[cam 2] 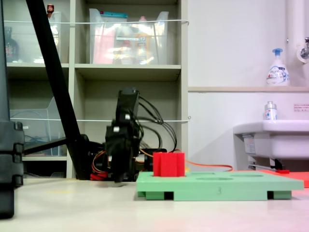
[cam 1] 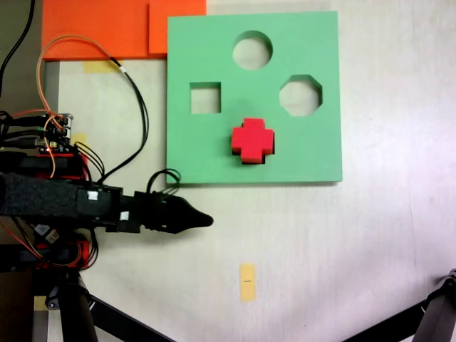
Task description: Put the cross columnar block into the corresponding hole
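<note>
Red cross block (cam 1: 252, 140) seated in green board (cam 1: 306, 153) hole; gripper (cam 1: 194, 220) pressed together, off board.

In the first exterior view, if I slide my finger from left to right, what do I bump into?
The robot arm → its claw → the square hole → the red cross block → the octagon hole → the green board's right edge.

Even indoor light is seen in both exterior views; the table (cam 1: 370, 235) is washed pale, the arm (cam 2: 123, 140) slightly blurred.
</note>
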Action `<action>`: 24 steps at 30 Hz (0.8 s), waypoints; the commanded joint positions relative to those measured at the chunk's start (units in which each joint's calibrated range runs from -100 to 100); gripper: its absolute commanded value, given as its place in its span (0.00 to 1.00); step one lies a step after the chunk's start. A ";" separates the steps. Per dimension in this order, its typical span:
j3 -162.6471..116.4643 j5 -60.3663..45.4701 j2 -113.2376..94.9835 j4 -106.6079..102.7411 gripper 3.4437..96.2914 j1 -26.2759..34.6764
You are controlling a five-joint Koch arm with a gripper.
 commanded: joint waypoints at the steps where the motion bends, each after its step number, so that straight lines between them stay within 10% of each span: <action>1: -6.55 -0.83 -0.82 12.47 0.49 0.88; 24: -7.55 -0.59 -0.82 -8.04 0.49 4.93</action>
